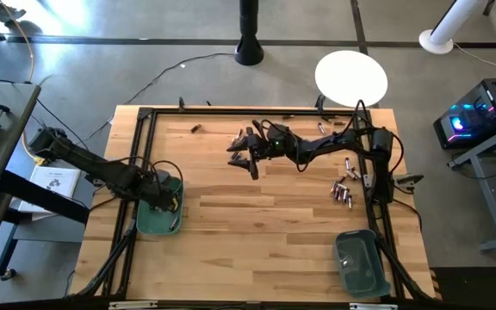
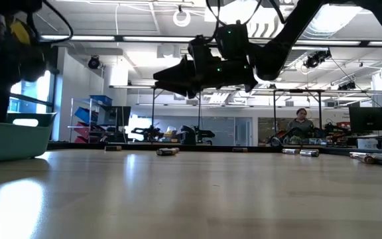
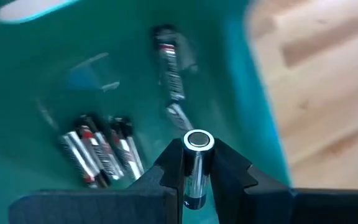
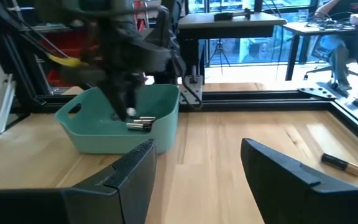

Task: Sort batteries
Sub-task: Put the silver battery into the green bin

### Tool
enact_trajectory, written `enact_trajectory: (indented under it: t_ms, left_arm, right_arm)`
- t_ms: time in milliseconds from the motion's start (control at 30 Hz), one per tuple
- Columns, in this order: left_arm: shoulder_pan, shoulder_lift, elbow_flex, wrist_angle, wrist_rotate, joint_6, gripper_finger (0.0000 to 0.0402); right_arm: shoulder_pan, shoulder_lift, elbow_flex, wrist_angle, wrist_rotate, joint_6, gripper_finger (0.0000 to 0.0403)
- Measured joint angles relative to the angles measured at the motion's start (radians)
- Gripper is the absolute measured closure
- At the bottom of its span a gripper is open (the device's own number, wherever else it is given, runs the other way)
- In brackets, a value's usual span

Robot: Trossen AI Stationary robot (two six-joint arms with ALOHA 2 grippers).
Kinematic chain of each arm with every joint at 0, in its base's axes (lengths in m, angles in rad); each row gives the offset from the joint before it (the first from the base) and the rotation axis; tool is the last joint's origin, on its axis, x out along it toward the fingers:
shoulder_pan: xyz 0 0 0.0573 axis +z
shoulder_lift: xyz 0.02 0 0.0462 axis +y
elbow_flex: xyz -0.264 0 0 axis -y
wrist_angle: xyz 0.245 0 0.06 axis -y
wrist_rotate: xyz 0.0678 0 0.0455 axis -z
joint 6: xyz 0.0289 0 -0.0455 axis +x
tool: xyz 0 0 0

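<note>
Batteries [image 1: 343,191] lie scattered on the right of the counter [image 1: 257,232], a few more along its far edge, and several rest inside the left teal bin [image 3: 253,93]. The left gripper [image 3: 196,163] hangs over that bin, fingers pinching one battery [image 3: 196,168]. The right gripper [image 1: 241,155] hovers mid-counter, fingers spread, well away from another teal bin [image 1: 362,263] at the right.

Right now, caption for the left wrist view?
Left pincer holds a battery over the teal bin, where several batteries lie.
</note>
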Motion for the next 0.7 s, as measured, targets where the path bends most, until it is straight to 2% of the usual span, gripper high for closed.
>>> enact_trajectory:
  t_ms: [300,400,467,533,700]
  left_arm:
    - [0.065,0.021,-0.085,0.089,0.071,-0.017,0.0363]
    - [0.074,0.047,-0.096,0.09,0.079,0.006,0.0363]
    - [0.077,0.064,-0.097,0.091,0.08,0.023,0.0363]
    - [0.08,0.085,-0.096,0.094,0.08,0.032,0.0363]
    - [0.08,0.126,-0.095,0.095,0.084,0.042,0.035]
  right_arm:
    - [0.002,-0.004,0.0,-0.012,-0.001,0.007,0.0176]
    - [-0.011,-0.039,-0.001,-0.095,0.004,-0.001,0.0176]
    - [-0.027,-0.088,-0.001,-0.215,0.035,-0.027,0.0176]
    - [-0.041,-0.148,-0.001,-0.362,0.118,-0.074,0.0176]
    - [-0.064,-0.313,0.0,-0.703,0.421,-0.172,0.0176]
